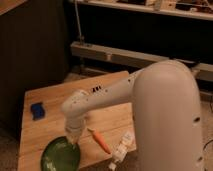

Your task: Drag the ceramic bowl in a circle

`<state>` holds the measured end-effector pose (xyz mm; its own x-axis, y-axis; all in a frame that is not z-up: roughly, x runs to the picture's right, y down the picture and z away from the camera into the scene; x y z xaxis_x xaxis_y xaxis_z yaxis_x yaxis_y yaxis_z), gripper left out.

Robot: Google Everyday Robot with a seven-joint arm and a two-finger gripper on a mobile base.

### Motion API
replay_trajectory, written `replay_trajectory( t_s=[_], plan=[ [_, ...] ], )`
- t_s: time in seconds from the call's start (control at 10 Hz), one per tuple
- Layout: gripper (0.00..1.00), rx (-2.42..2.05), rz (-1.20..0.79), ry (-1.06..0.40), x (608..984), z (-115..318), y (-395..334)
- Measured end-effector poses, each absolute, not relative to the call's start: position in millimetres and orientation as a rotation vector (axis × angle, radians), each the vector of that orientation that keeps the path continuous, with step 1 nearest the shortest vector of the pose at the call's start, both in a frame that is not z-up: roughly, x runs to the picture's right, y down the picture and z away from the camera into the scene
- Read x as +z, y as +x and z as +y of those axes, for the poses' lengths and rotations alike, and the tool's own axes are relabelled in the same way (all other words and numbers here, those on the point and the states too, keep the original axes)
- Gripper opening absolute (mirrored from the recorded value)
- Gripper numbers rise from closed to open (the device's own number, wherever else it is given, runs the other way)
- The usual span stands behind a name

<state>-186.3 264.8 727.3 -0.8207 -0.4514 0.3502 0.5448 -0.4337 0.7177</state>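
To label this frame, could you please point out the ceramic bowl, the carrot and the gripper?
ceramic bowl (59,157): camera view, green inside.
carrot (100,142): camera view, mid-body.
gripper (73,139): camera view, tip at bowl's upper-right rim.

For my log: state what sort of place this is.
Likely a robot lab: pale wooden table, metal rail behind, white robot arm whose gripper grips the rim of the glossy dark-green ceramic bowl.

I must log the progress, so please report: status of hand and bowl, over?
Hand shut, down at rim of bowl, carrot side. Bowl flat at near edge of table. Carrot close beside, not touching bowl.
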Motion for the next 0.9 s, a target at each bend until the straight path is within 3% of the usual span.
replay_trajectory(
  t_s=[0.5,0.9],
  plan=[
    [0.0,-2.334,-1.24,-0.086,731,251,-279],
    [0.0,-2.259,-1.161,-0.088,760,192,-268]
  ],
)
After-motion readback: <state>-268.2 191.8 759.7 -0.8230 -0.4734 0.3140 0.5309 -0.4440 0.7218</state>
